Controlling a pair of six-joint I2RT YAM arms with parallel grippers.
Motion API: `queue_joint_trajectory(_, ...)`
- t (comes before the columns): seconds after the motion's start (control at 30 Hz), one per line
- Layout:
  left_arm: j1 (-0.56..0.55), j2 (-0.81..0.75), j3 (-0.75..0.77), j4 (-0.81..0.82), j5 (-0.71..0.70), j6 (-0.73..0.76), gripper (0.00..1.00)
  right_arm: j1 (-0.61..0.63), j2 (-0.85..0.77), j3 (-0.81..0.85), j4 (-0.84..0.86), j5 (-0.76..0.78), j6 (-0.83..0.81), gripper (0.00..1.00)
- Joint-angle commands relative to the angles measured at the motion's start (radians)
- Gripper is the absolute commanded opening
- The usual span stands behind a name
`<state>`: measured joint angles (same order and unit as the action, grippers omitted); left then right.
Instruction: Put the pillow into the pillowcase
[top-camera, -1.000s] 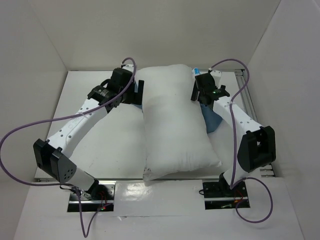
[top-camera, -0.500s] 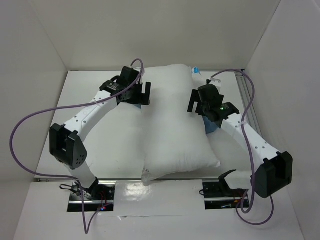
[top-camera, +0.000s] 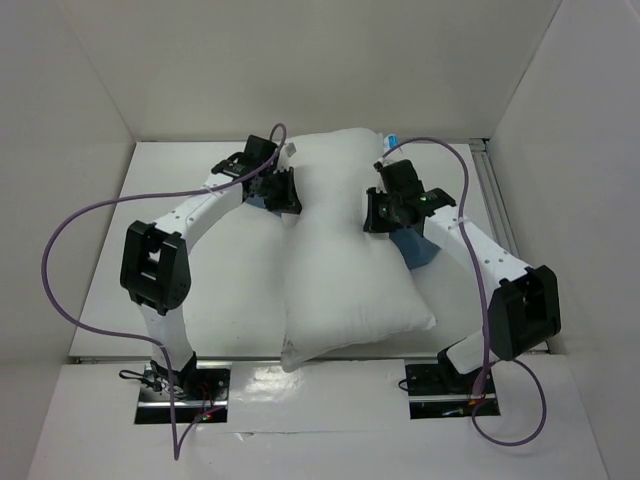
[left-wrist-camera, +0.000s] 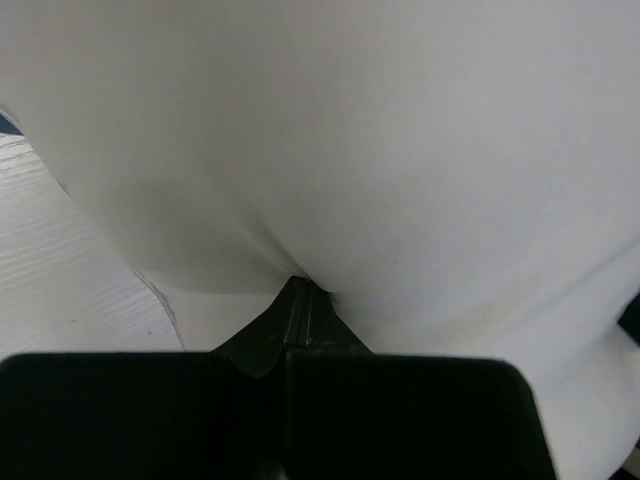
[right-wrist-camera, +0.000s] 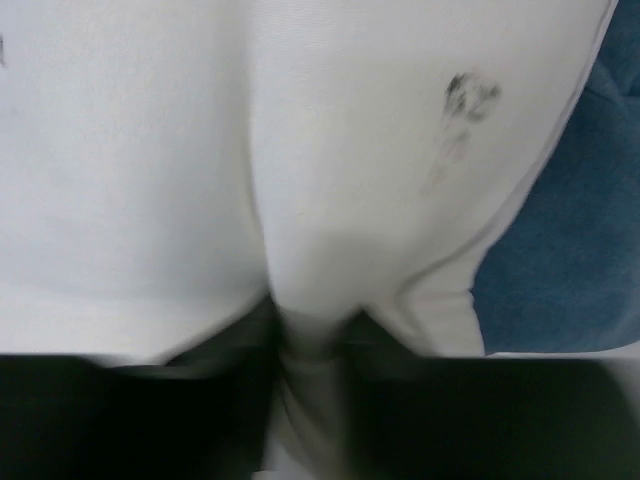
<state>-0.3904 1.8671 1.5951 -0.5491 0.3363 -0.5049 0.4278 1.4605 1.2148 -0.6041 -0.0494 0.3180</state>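
Note:
The white pillow (top-camera: 345, 250) lies lengthways down the middle of the table. The blue pillowcase (top-camera: 418, 250) is underneath it, with only strips showing at the pillow's right side and beside the left gripper. My left gripper (top-camera: 285, 192) is at the pillow's upper left side. Its fingers (left-wrist-camera: 300, 290) meet with no gap, and the pillow (left-wrist-camera: 350, 130) puckers into their tips. My right gripper (top-camera: 378, 212) is at the upper right side, closing on a fold of the pillow (right-wrist-camera: 150, 150) that runs between its jaws (right-wrist-camera: 310, 330). Pillowcase cloth (right-wrist-camera: 570, 230) shows to the right.
White walls enclose the table on the left, back and right. A small white and blue thing (top-camera: 392, 143) sits at the pillow's far right corner. A metal rail (top-camera: 492, 190) runs along the table's right edge. Purple cables loop off both arms.
Both arms have swung inward onto the pillow's upper sides. Both grippers, open a second ago, have moved to grip the pillow: the left has closed, the right is still closing. The pillow's near end has shifted slightly left.

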Motion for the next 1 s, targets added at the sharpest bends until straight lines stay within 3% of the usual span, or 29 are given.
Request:
queue_joint_trajectory(0.0, -0.011, 0.004, 0.052, 0.066, 0.171, -0.018, 0.00, 0.031, 0.015, 0.057, -0.023, -0.138, -0.010, 0.09)
queue_joint_trajectory(0.03, -0.011, -0.021, 0.063, 0.066, 0.171, -0.018, 0.00, 0.031, 0.015, 0.075, -0.023, -0.112, 0.006, 0.00)
queue_joint_trajectory(0.2, -0.011, -0.075, 0.124, 0.066, 0.181, 0.005, 0.00, 0.031, -0.035, 0.254, -0.094, 0.014, 0.006, 0.00)
queue_joint_trajectory(0.43, -0.041, -0.109, 0.258, 0.107, 0.282, -0.027, 0.00, 0.031, -0.092, 0.431, -0.229, 0.308, 0.006, 0.00)
queue_joint_trajectory(0.6, -0.139, -0.100, 0.334, 0.167, 0.308, -0.067, 0.00, 0.031, -0.175, 0.419, -0.255, 0.431, -0.003, 0.00)
queue_joint_trajectory(0.67, -0.139, -0.074, 0.361, 0.167, 0.308, -0.080, 0.00, 0.003, -0.196, 0.396, -0.276, 0.442, -0.023, 0.00)
queue_joint_trajectory(0.77, -0.085, -0.034, 0.336, 0.114, 0.196, -0.136, 0.00, -0.026, -0.206, 0.347, -0.276, 0.451, -0.033, 0.00)
queue_joint_trajectory(0.9, 0.068, 0.070, 0.272, -0.041, 0.061, -0.188, 0.29, -0.044, -0.195, 0.312, -0.298, 0.441, -0.033, 0.00)
queue_joint_trajectory(0.93, 0.106, 0.096, 0.240, -0.070, 0.031, -0.178, 0.37, -0.044, -0.177, 0.312, -0.310, 0.450, -0.033, 0.06)
queue_joint_trajectory(0.97, 0.120, 0.096, 0.218, -0.071, 0.012, -0.167, 0.48, -0.056, -0.163, 0.324, -0.324, 0.450, -0.045, 0.30)
